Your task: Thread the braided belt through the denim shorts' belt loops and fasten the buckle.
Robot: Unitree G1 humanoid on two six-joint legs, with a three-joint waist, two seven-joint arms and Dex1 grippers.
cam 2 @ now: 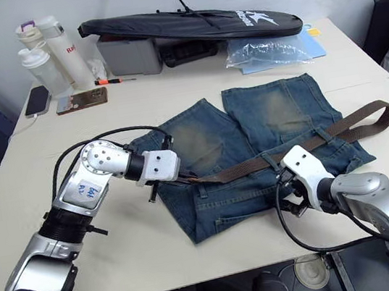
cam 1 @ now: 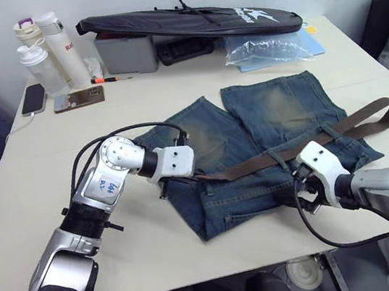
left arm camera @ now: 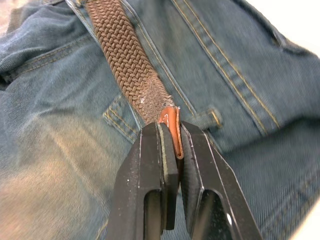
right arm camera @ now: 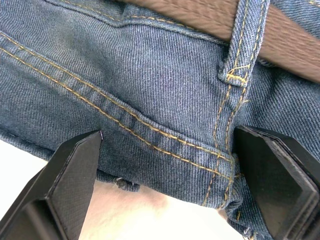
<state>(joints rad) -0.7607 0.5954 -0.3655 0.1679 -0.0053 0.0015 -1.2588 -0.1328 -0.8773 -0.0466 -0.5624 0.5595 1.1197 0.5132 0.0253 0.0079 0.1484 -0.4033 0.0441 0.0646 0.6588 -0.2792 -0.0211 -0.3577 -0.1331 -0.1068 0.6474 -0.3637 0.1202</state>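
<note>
The denim shorts (cam 1: 253,144) lie flat mid-table, waistband toward me. The braided belt (cam 1: 338,127) runs across the waistband from left to right and doubles back at the far right. My left gripper (cam 1: 165,186) is shut on the belt's reddish leather tip (left arm camera: 171,127), just past a belt loop (left arm camera: 205,119). My right gripper (right arm camera: 170,140) is open, its fingers straddling the waistband edge below another belt loop (right arm camera: 235,55), through which the belt (right arm camera: 290,47) passes. The buckle is hidden.
At the back stand a long black bag (cam 1: 191,21) on a grey box (cam 1: 126,53), bottles (cam 1: 48,50), a phone (cam 1: 32,99) and a clear plastic bag (cam 1: 268,47). The table's near edge (cam 1: 199,273) runs just below the shorts.
</note>
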